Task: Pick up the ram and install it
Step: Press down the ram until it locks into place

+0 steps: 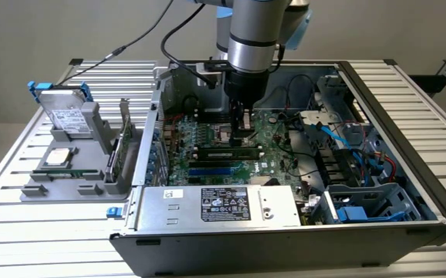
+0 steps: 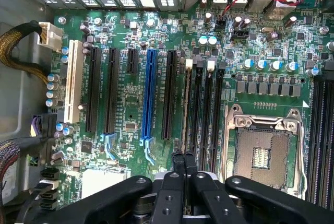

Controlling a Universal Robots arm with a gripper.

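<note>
Slatted aluminium table (image 1: 22, 231) carries an open dark computer case (image 1: 285, 249). Long thin green ram stick (image 2: 185, 109) stands in a slot, frame centre. Black hand (image 2: 183, 156) narrow, fingertips together over its end. Judged light, stiff, fragile: hold by the bare edges.
</note>
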